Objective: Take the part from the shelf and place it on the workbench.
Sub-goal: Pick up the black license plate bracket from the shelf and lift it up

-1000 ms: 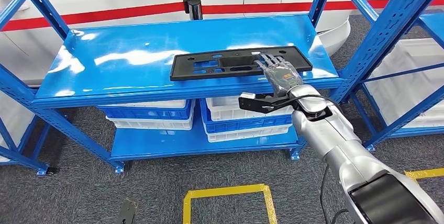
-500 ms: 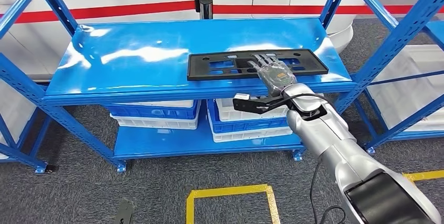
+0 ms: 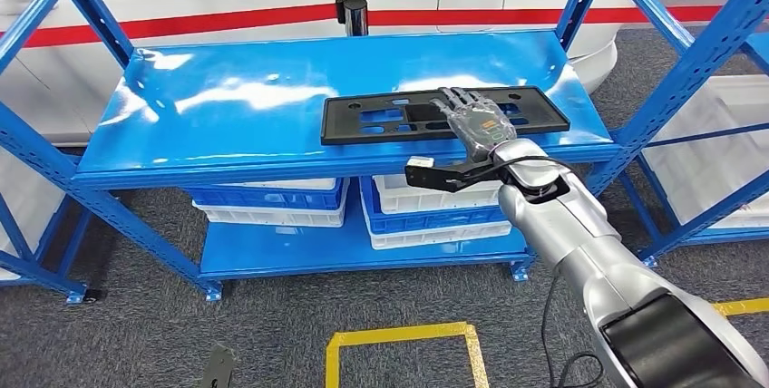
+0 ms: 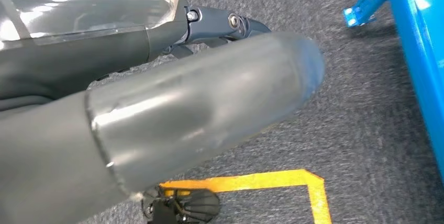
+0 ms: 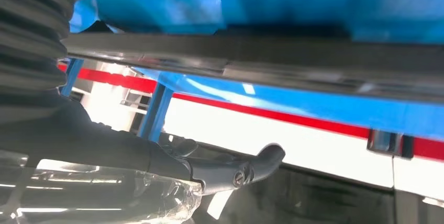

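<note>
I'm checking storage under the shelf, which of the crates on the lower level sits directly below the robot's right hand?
The right-hand crate stack, white over blue; the right hand lies above it, while the other stack sits toward the left.

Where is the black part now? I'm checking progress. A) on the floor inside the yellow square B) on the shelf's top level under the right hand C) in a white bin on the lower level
B: the part lies flat on the shelf top, with the right hand spread over its right half.
</note>
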